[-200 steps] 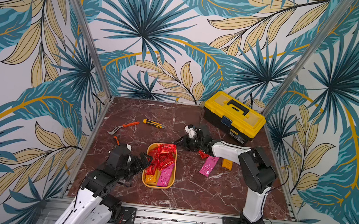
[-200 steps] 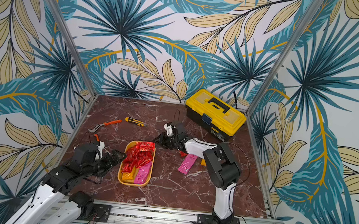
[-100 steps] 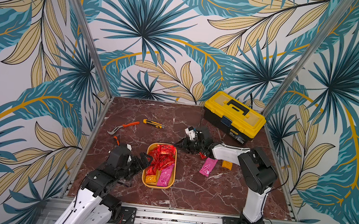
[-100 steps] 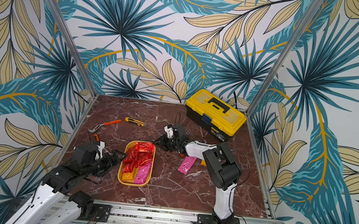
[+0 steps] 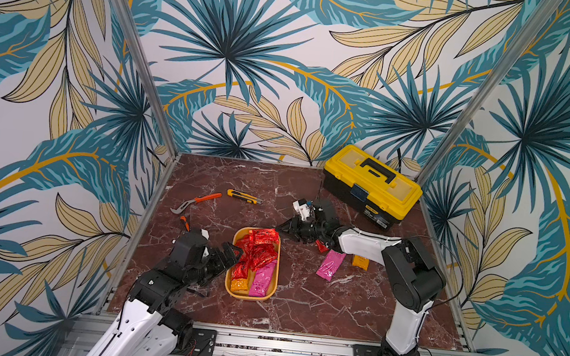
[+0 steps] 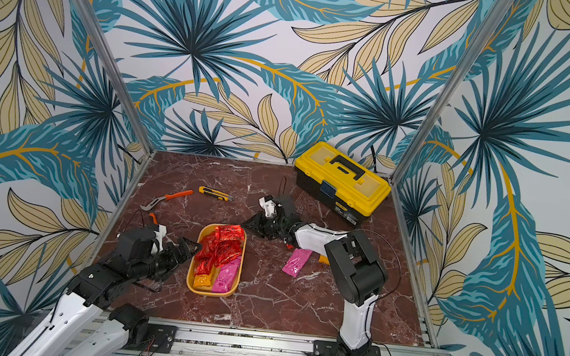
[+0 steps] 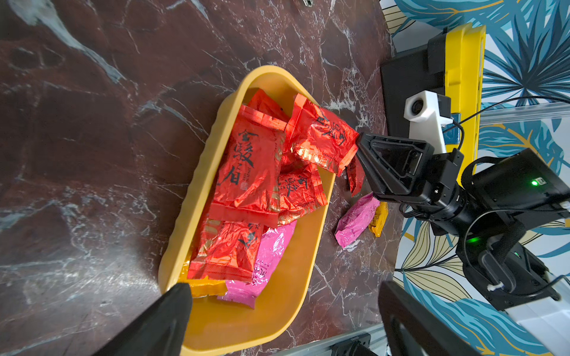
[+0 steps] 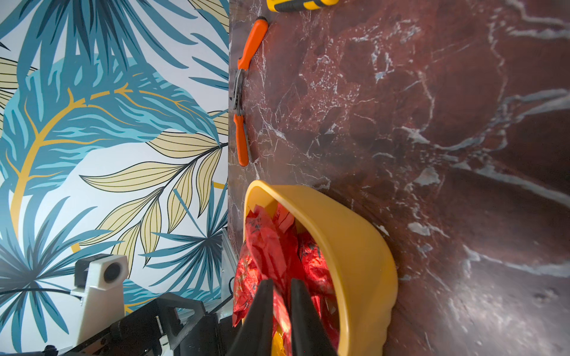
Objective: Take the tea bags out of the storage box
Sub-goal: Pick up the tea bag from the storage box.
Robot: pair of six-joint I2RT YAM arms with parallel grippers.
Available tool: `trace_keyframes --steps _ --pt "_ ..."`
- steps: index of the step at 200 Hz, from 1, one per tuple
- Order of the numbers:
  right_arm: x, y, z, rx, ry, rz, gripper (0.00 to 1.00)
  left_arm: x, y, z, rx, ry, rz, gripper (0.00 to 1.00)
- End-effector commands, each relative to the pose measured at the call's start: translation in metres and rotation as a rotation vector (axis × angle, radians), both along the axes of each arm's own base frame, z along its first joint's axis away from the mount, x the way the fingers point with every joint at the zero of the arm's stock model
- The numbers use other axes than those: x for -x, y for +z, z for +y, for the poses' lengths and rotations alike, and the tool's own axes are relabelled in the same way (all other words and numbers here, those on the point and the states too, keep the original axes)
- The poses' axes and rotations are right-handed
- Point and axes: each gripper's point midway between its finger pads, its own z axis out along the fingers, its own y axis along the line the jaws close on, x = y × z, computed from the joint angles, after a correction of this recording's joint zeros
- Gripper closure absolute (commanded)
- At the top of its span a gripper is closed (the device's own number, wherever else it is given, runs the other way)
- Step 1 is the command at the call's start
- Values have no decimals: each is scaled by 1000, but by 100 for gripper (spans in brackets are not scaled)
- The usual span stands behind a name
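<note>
Clenching a crinkly red foil tea bag (image 7: 322, 140) overhanging the mustard-yellow plastic storage box (image 7: 197, 172), right jaws prepare extraction; left jaws released.

The tray (image 5: 249, 297) is heaped with tea bags (image 5: 257, 251). The right gripper (image 5: 280, 227) is held at its 1 o'clock corner, the wide-spread left gripper (image 5: 230, 258) at 9 o'clock.

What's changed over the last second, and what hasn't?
The right gripper stayed almost in place at the far right corner of the tray, and its fingers narrowed onto the red tea bag hanging over the rim there. The left gripper stayed open at the tray's left side. The tray and the pink tea bag on the table did not move.
</note>
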Motion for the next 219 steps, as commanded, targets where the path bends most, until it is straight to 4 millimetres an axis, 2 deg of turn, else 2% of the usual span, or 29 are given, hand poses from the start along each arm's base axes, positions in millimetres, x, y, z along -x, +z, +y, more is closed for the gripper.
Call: trace_keyframes --steps 1,28,51,71,96,118,147,169,195,219 --pt "6 17 2 -7 26 -26 85 -2 -3 -1 10 0 -6 0" --pt "7 21 2 -10 27 -30 90 -2 -3 -1 11 0 -9 0" --pt "8 25 1 -10 25 -33 100 -3 -3 -1 12 0 -11 0" --pt "9 32 0 -8 29 -42 100 -4 -1 -2 13 -4 -14 0" --pt "7 50 -6 -28 23 -60 100 -5 2 -3 16 -7 -22 0" --pt "2 73 -19 -60 -3 -84 100 -7 9 -4 10 -20 -35 0" --pt "-7 99 -52 -67 -75 -118 100 -22 31 -12 -15 -69 -62 0" --pt "-13 110 -85 -19 -148 -149 100 -38 46 -26 -17 -133 -60 0" --pt "-17 106 -122 97 -228 -165 100 -59 52 -57 -13 -205 -69 0" --pt "-23 85 -163 170 -329 -124 100 -73 51 -99 -8 -285 -78 0"
